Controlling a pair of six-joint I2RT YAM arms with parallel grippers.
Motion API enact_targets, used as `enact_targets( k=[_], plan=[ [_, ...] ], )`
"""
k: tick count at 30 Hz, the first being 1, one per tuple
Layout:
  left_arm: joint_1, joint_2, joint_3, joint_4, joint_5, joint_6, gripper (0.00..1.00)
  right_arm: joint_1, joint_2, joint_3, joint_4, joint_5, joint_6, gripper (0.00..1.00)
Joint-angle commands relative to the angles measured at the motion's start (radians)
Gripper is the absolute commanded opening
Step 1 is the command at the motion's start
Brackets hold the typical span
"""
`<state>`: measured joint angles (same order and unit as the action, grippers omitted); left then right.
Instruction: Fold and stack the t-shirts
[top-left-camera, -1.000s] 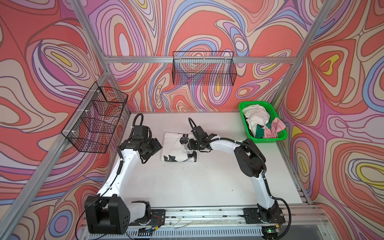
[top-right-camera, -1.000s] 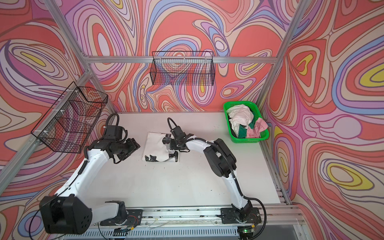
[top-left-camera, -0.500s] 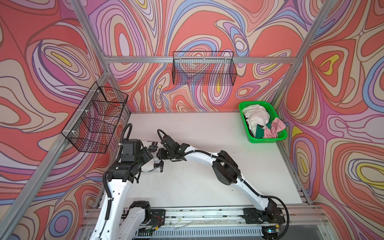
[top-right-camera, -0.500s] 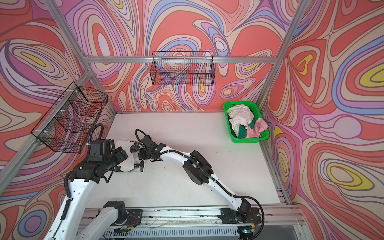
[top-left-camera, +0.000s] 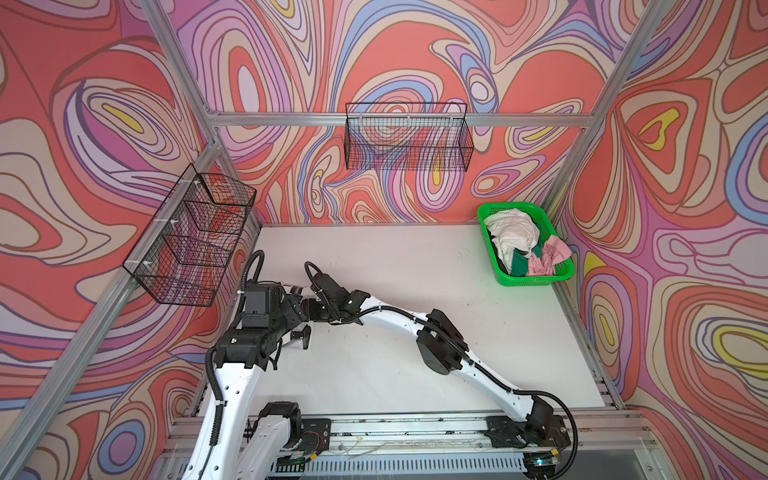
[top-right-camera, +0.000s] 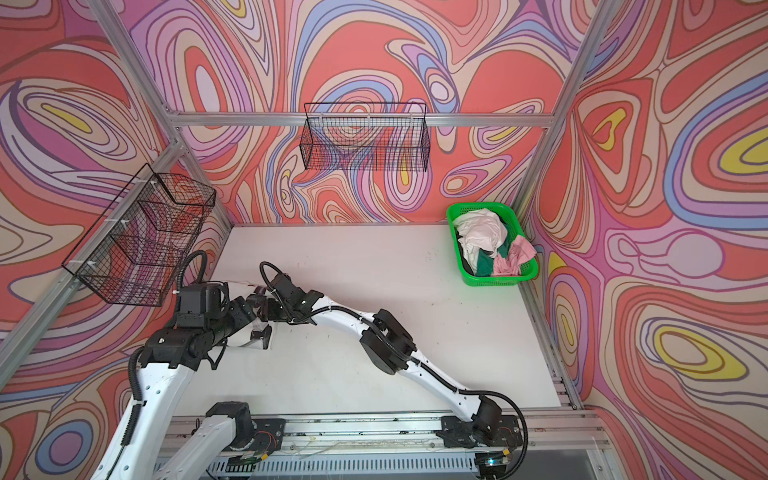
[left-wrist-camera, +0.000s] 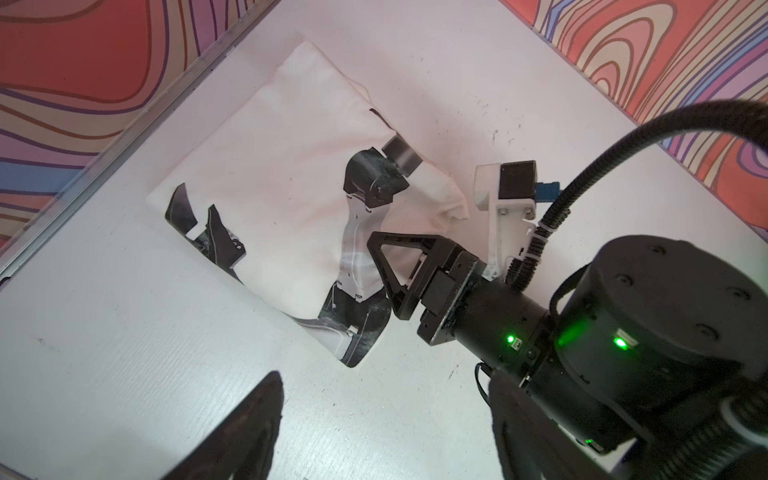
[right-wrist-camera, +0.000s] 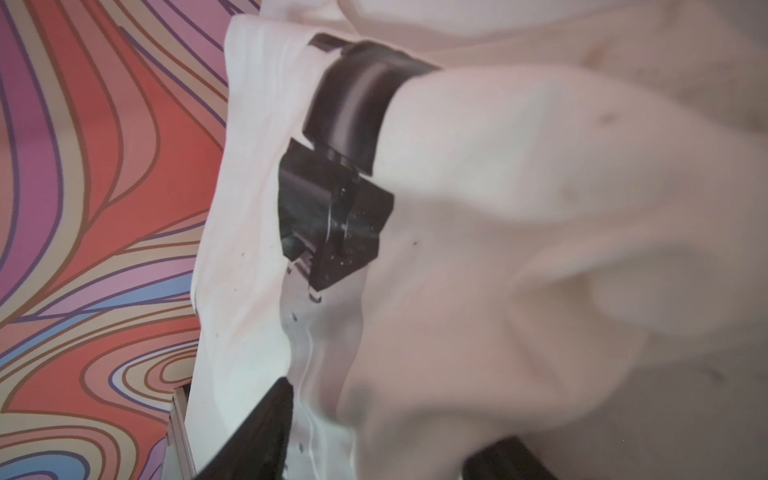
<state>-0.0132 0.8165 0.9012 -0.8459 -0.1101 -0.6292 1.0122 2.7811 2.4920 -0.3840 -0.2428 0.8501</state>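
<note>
A folded white t-shirt (left-wrist-camera: 266, 174) with black printed shapes lies flat on the table close to the left wall rail. In both top views only a small part of it (top-left-camera: 296, 343) (top-right-camera: 248, 343) shows under the two wrists. My right gripper (left-wrist-camera: 390, 270) (right-wrist-camera: 399, 411) reaches across to the shirt's near edge. It is open, with a loose fold of the cloth between its fingers (right-wrist-camera: 266, 428). My left gripper (left-wrist-camera: 384, 386) is open over bare table just beside the shirt's corner, holding nothing. More t-shirts, white (top-left-camera: 513, 232), dark green (top-left-camera: 519, 266) and pink (top-left-camera: 548, 257), are piled in the basket.
The green mesh basket (top-left-camera: 484, 216) stands at the table's back right corner. A black wire basket (top-left-camera: 407, 141) hangs on the back wall and another (top-left-camera: 195, 241) on the left wall, above the shirt. The left wall's metal rail (left-wrist-camera: 137, 120) runs right beside the shirt.
The shirt has been brought from the table's middle to the left wall, with the right arm stretching across. The left arm drew back toward the front. The right jaws have widened.
</note>
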Motion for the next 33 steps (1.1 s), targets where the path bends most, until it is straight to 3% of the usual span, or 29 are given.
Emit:
enact_targets(
  k=[1,8,12,13,19,21,26,30,33],
  plan=[
    [0.005,-0.007,-0.008,-0.021,-0.021,0.013,0.80,0.016,0.103,-0.028,-0.168,-0.008,-0.017,0.65],
    [0.005,-0.001,-0.003,-0.022,-0.036,0.019,0.84,-0.024,-0.081,-0.200,-0.141,0.068,-0.084,0.75],
    [0.005,-0.011,-0.008,-0.010,-0.021,0.032,0.92,-0.063,-0.370,-0.459,-0.068,0.180,-0.136,0.86],
    [0.005,-0.014,-0.010,-0.001,-0.007,0.039,0.97,-0.076,-0.451,-0.530,-0.052,0.227,-0.146,0.97],
    [0.004,0.027,-0.030,0.101,0.080,0.044,1.00,-0.147,-0.938,-0.826,-0.104,0.542,-0.287,0.98],
    [0.002,0.065,-0.035,0.150,0.074,0.050,1.00,-0.212,-1.096,-0.945,-0.106,0.638,-0.335,0.98],
    [-0.046,0.138,-0.094,0.299,-0.115,0.108,1.00,-0.540,-1.495,-1.363,0.098,0.580,-0.481,0.98],
    [-0.053,0.186,-0.188,0.508,-0.231,0.144,1.00,-0.733,-1.635,-1.605,0.235,0.650,-0.608,0.98],
    [-0.053,0.226,-0.294,0.717,-0.268,0.193,1.00,-0.768,-1.643,-1.749,0.392,0.749,-0.659,0.98]
  ],
)
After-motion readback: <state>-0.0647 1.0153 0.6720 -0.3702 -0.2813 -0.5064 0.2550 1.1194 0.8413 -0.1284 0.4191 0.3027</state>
